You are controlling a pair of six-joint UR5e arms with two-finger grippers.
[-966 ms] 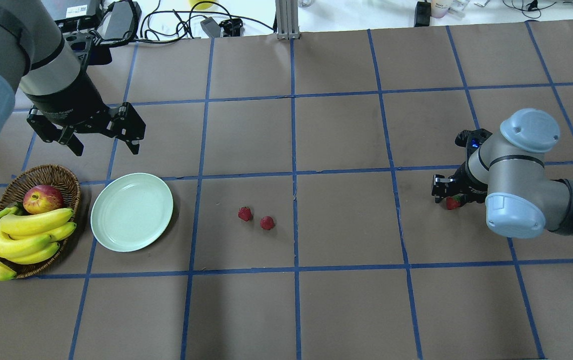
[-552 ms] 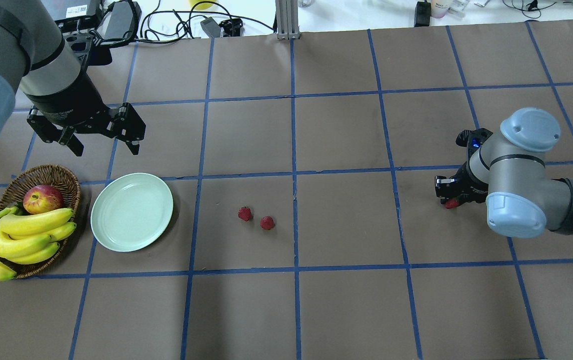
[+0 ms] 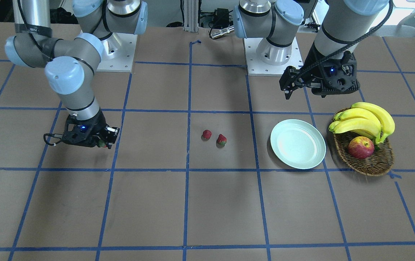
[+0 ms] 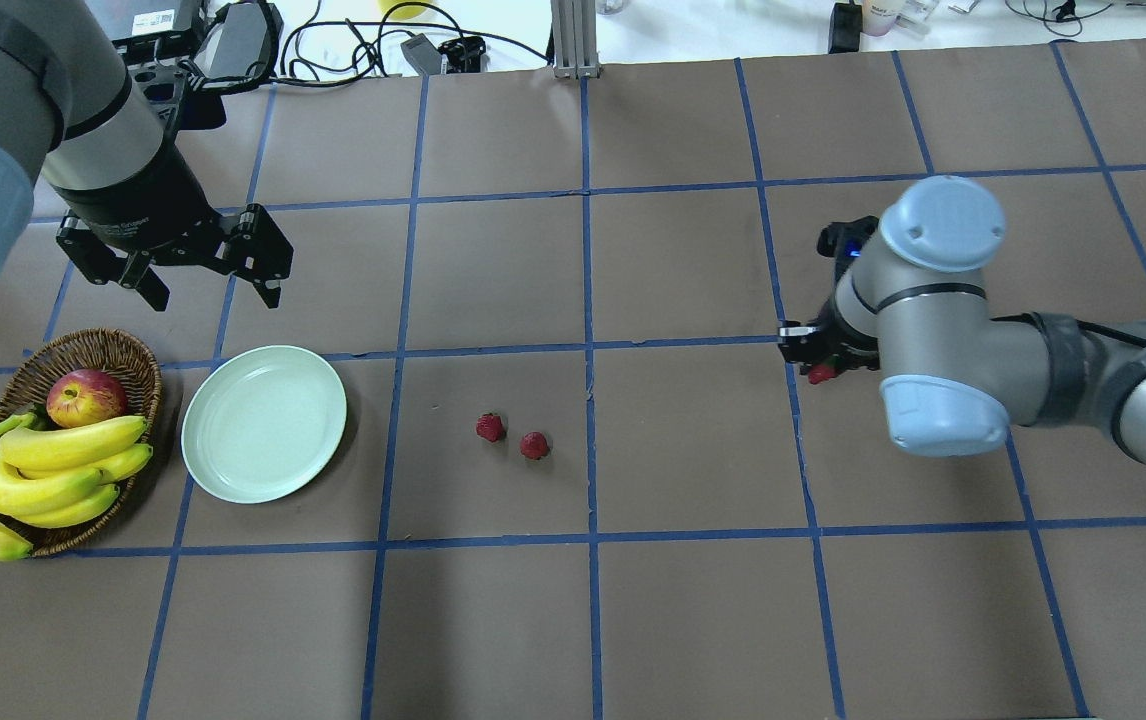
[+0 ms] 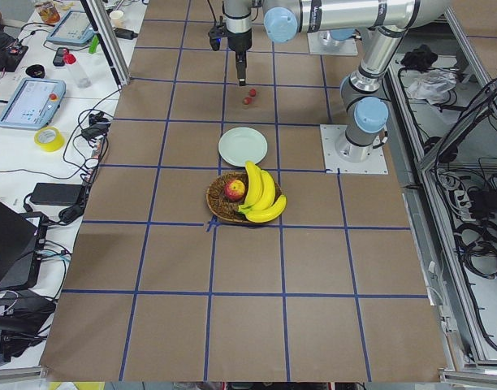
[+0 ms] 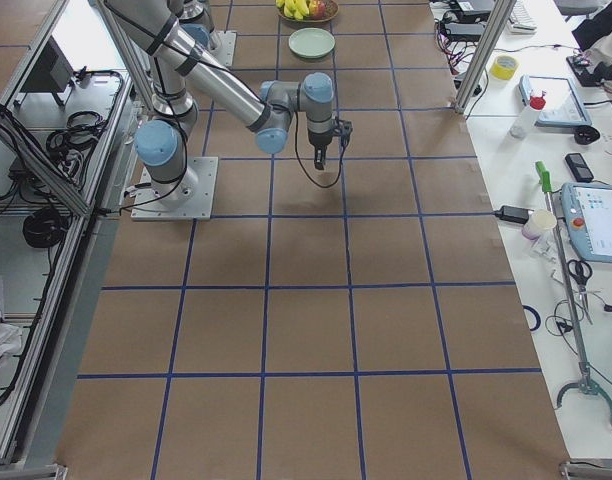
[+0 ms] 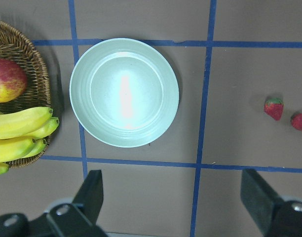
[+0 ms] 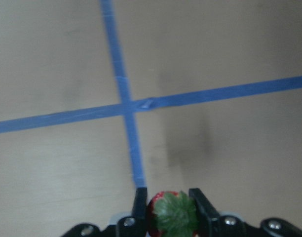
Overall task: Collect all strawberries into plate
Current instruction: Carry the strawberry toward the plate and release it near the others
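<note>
On the round pale mint-green shallow plate (image 4: 263, 423) nothing is seen yet, so none of the three berries can be counted as collected. One small red strawberry with a green leafy cap (image 8: 173, 216) is pinched between the fingers of the right gripper (image 4: 817, 368), which is held over the brown table marked with blue tape lines (image 4: 693, 610), well apart from the plate. The shadow cast below it suggests that the berry is lifted clear of the surface. A second strawberry (image 4: 490, 427) and a third strawberry (image 4: 534, 445) are left lying near each other on the table, between the plate and the right gripper. The left gripper (image 4: 213, 297) is held spread wide and empty above the table near the plate. Just beside the plate, the brown woven wicker basket (image 4: 138, 352) is filled with a bunch of yellow bananas (image 4: 63, 450) and a red-yellow apple (image 4: 85, 397); no strawberry is seen in it. Carrying the held berry across to the plate is judged to be the step in hand, with two further pick-ups left afterwards.
</note>
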